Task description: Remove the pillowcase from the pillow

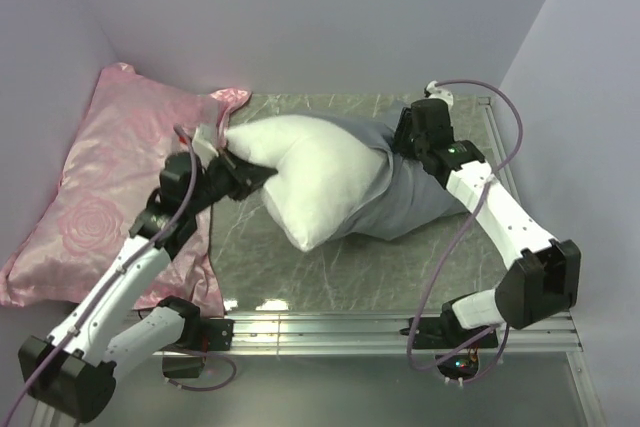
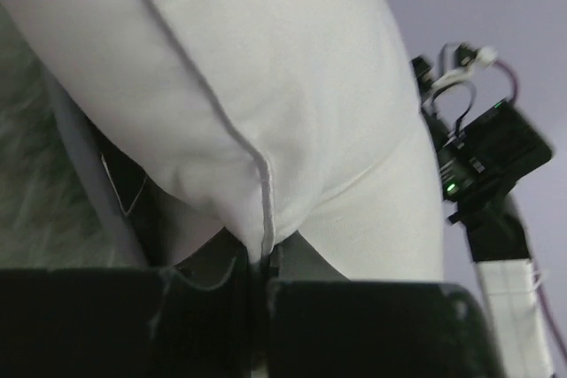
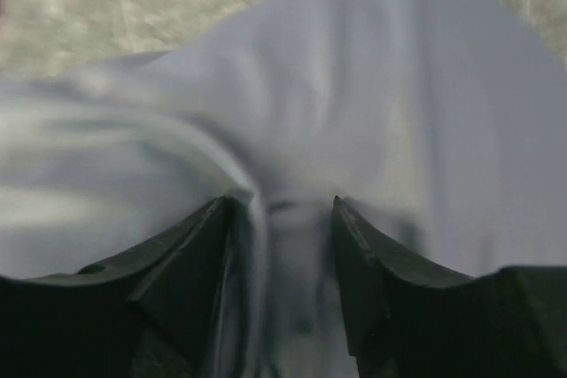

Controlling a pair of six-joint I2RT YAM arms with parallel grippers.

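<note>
**Pillow partly uncovered**

On the left gripper (image 2: 262, 258), the jaws pinch a seamed edge of the white pillow (image 1: 320, 182). On the right gripper (image 3: 283, 210), the jaws sit half open around a bunched fold of the grey pillowcase (image 1: 425, 197), which covers the pillow's right end on the table (image 1: 300, 262)

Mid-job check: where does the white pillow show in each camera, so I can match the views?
Top external: pillow at centre, half out of the pillowcase, its left edge in the left claw.
Left wrist: fills the upper frame, seam pinched in the claw.
Right wrist: not in it; only grey pillowcase bunched in the right claw.
Shared landmark: the marbled table, seen in all three.
</note>
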